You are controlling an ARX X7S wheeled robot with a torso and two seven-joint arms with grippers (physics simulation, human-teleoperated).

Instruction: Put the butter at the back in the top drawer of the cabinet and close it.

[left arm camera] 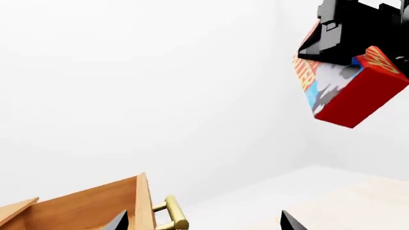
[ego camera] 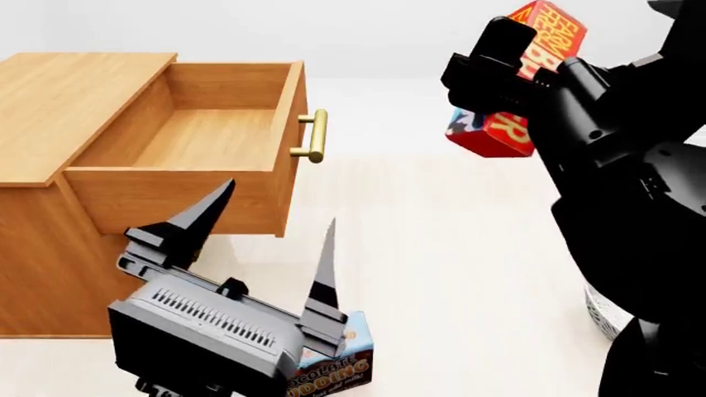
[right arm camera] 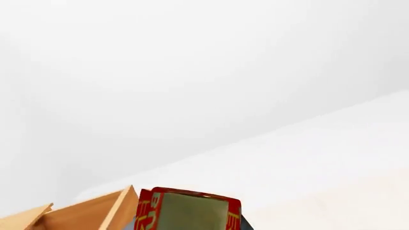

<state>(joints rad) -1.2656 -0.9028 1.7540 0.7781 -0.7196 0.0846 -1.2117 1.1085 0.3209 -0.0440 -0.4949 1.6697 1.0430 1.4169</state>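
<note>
The butter is seen at the upper right of the head view, lifted clear of the floor and tilted, its red-and-orange faces partly masked by the black right gripper that is clamped around it. In the left wrist view the same carton appears at the upper right of the frame, with the dark fingers pressed on its upper part and the blue-white patch turned downward. It is judged to be a light, stiff cardboard box with smooth printed faces, so that slipping under a loose grip is more to be feared than crushing; a hold across two opposite flat faces near the middle is judged best, and that seems to be roughly how it is taken, although the exact contact is hidden. The top drawer of the cabinet is shown pulled out at the upper left of the head view, its inside bare and its brass handle facing the carton, from which it is well apart. The left gripper is seen in the lower centre of the head view with its two pointed fingers spread wide and nothing held between them; it hangs just in front of the drawer's near side wall. A chocolate pudding box is partly visible at the bottom edge beneath that gripper.
</note>
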